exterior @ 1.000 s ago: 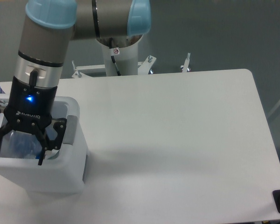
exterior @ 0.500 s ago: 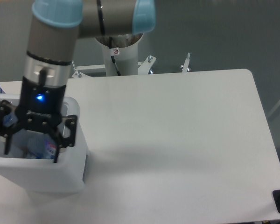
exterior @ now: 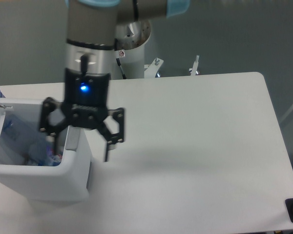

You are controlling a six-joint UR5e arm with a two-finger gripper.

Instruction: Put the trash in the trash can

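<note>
Gripper (exterior: 81, 146) is up and away now, with fingers spread wide and nothing between them. Half a second ago it hung right over the opening of the trash can (exterior: 39, 183), and a second ago its fingers reached down inside; now it has lifted and swung toward the table's middle, straddling the bin's right wall, one finger above the opening, the other out over the bare white table (exterior: 195, 141). It touches nothing that I can see.

Nearest the camera, the trash can stands at the table's left front, boxy and white, a grey tab (exterior: 73, 140) showing on its right wall just behind the gripper's knuckles. Down inside, the bottle (exterior: 27, 144) lies slanted, clear with a blue tint, a colourful bit of it showing near the bottom right corner. It's in the bin, apart from the fingers. A separate wrapper I cannot make out in there.

Further back, the blue light (exterior: 83, 88) glows on the wrist, and the arm's white base post (exterior: 132, 56) rises behind the table's far edge.
</note>
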